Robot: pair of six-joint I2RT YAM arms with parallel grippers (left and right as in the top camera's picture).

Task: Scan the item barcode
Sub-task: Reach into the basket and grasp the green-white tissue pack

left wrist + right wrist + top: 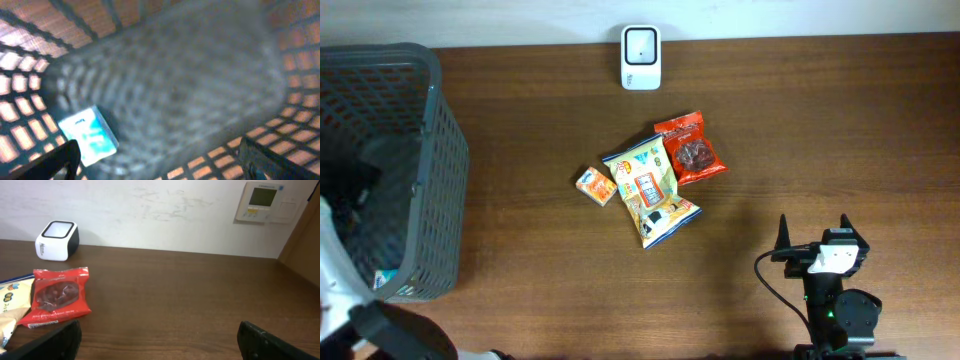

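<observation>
We judge the right gripper (814,225), spread empty like the left gripper (160,167) hanging in the basket (445,150) above what seems a blue box (89,135), nearer the red packet (692,148), lying mid-way across the table (540,300) ahead-left of it, long axis pointing toward the far edge by the scanner (641,57).

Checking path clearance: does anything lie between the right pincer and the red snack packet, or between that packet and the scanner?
Nothing visible. Only bare table lies between the right pincer and the red snack packet, and between the packet and the scanner. The chips bag lies off both paths.
</observation>
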